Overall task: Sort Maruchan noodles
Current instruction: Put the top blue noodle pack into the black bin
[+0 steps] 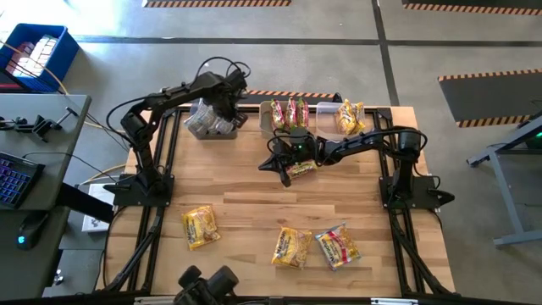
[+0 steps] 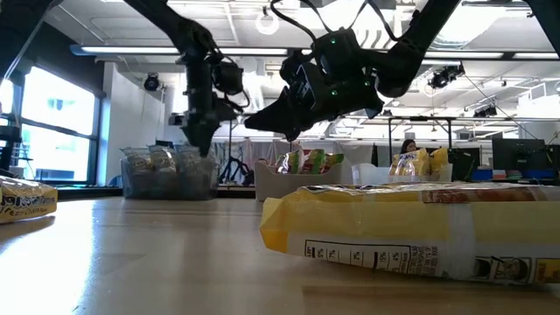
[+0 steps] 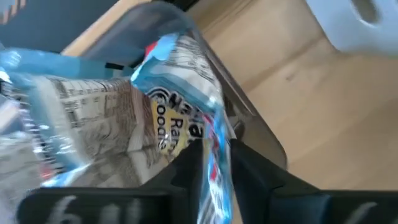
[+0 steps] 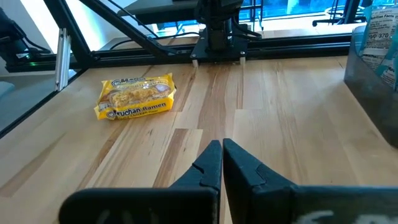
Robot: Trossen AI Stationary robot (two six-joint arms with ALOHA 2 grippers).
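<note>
Working from left to right across your butcher-block wooden table [image 1: 254,191], first locate the left gripper [image 1: 227,108], which hangs over the clear rectangular bin [image 1: 207,123] at the far left corner. This bin contains crinkly silver-grey packets with blue edging [image 3: 93,118]. In the left wrist view, one such blue-trimmed packet [image 3: 186,106] stands between the two dark fingers, which are slightly parted; you cannot tell from that view whether they grip it or have just let go. Nearer to you on the left, a flat yellow packet [image 1: 201,226] lies alone on the wood. Moving to the centre of the far edge, note the second bin [image 1: 288,114], holding upright packets with red and green print. Just in front of it, the right gripper [image 1: 273,165] hangs above the table with its tapered black fingers pressed together on nothing, as the right wrist view confirms. A yellow packet [image 1: 299,169] lies on the table under the right arm's wrist section. At the near edge, centre to right, two more rectangular packets lie side by side: one yellow [image 1: 291,247] and one with a paler, silvery face and red print [image 1: 338,246]. At the far right, the third bin [image 1: 349,119] holds yellow packets. In the low view, one glossy yellow packet [image 2: 420,227] fills the foreground.
</note>
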